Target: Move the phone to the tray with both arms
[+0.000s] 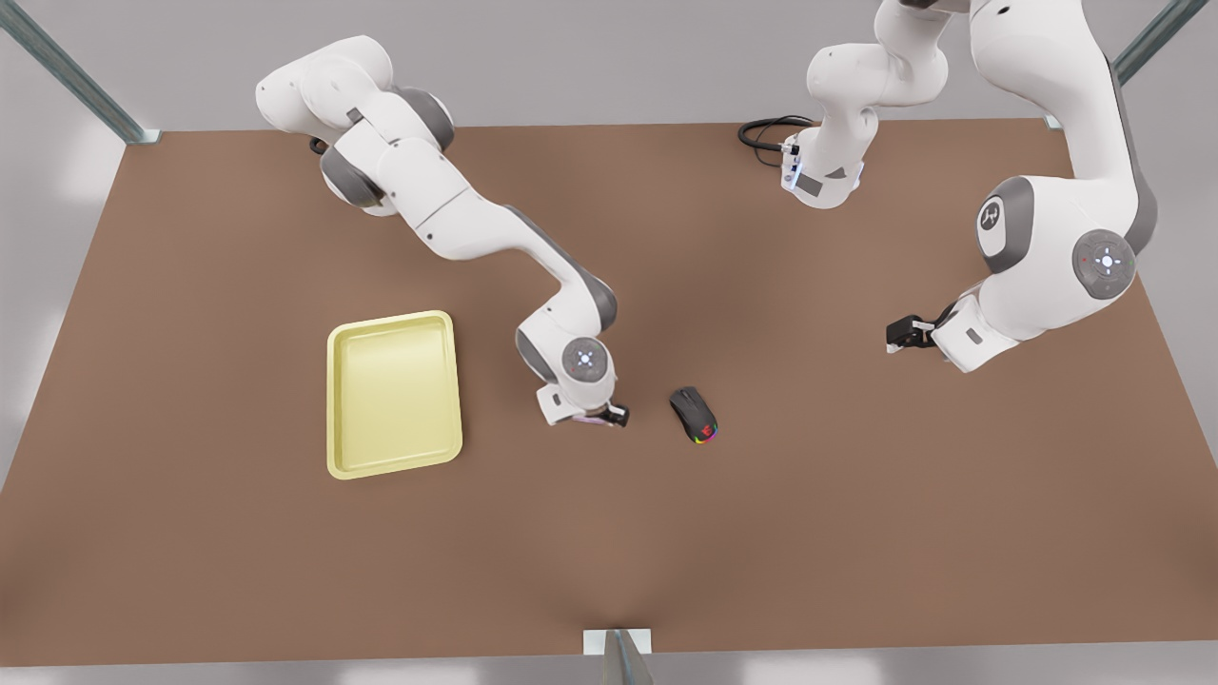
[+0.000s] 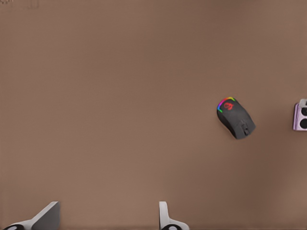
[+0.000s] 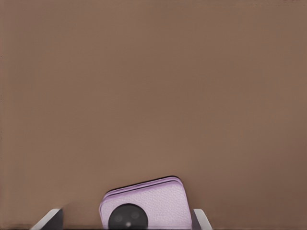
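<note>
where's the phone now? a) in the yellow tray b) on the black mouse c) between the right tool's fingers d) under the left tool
c: the right wrist view shows the phone between the right tool's fingers, apart from the tray; the left tool waits open at the front view's right.

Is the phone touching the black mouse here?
Apart. The left wrist view shows bare table between the phone and the mouse. The right gripper straddles the phone; the left gripper waits, open.

Pink phone (image 3: pixel 146 203) tilted between the right tool's (image 3: pixel 127 218) spread fingertips, over brown table (image 3: pixel 153 86).
</note>
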### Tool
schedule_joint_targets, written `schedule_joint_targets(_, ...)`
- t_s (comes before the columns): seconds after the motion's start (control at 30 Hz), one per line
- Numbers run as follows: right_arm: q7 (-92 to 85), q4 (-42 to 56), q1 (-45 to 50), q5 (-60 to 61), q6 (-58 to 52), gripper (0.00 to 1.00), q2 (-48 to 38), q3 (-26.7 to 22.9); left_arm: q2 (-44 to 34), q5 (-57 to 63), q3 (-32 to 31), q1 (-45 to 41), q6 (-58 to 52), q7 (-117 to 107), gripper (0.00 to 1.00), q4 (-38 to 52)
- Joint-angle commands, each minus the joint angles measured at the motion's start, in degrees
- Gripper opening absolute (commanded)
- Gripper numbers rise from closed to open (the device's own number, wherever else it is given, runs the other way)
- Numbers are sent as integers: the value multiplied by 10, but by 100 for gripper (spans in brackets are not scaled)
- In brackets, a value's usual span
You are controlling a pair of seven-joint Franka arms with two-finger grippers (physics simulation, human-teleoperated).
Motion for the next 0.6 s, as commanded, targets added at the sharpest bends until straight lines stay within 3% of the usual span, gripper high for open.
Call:
schedule_joint_targets(0.0,-88,-1,0,-2,6,100,-3,0,-1,0,0,0,4,35,100,-1)
schedule_joint_targets(0.23,-245,-31,-3,-12,7,100,-11,-3,4,0,0,0,5,35,100,-1)
schedule_joint_targets(0.57,-280,-30,-6,-20,55,100,-6,-3,4,1,1,0,6,35,100,-1)
